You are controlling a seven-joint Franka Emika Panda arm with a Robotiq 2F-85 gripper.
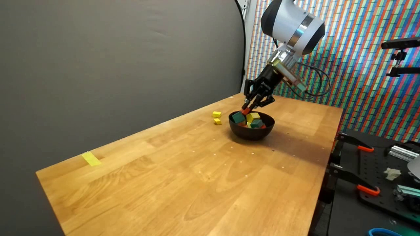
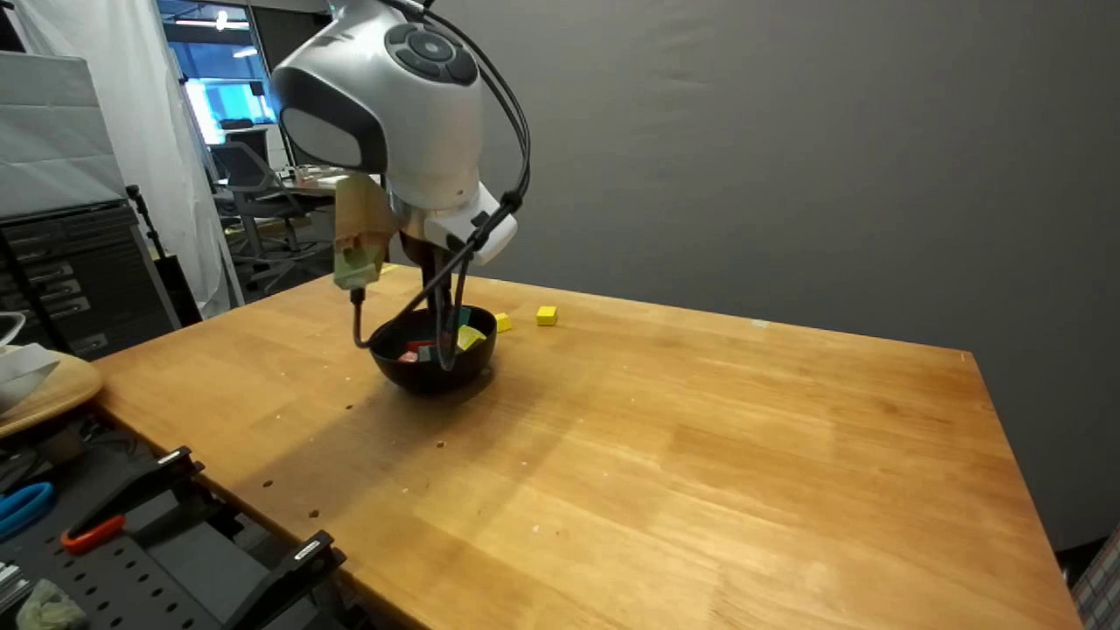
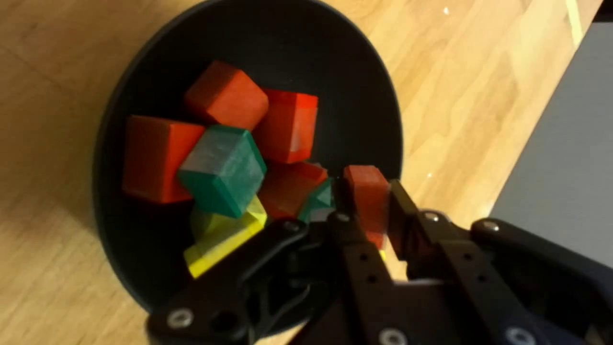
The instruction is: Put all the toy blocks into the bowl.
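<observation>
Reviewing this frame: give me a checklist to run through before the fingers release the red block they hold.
1. Red block gripped between the fingers: ok.
2. Bowl upright on the table: ok.
3. Red block safely inward of the bowl's edge: cannot tell; the wrist view shows it close to that edge.
4. Room in the bowl: ok; bare black interior shows.
5. No blocks left on the table: not ok; two yellow blocks lie beside the bowl.
</observation>
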